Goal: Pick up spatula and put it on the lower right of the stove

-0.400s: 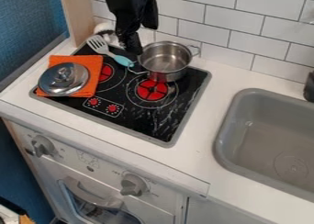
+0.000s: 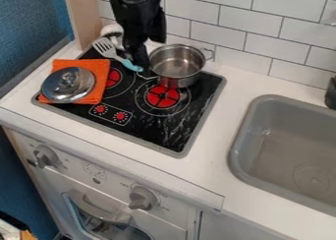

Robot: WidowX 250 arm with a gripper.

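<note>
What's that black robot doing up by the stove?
The robot's gripper is hanging down beside the blue handle of the spatula, near the back of the stove. I can't tell if it has hold of it. The spatula is not yet at the stove's lower right. A metal pot is close by, and a shiny lid sits on an orange cloth.

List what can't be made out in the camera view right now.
- Contact between hand and spatula: too small and dark where they meet.
- White thing behind the spatula: partly hidden by the hand; can't say what it is.
- Cloth under the lid: hidden by the lid.
- Sink's far right side: cut off by right edge.
- Dark thing beside the sink: same edge.
</note>
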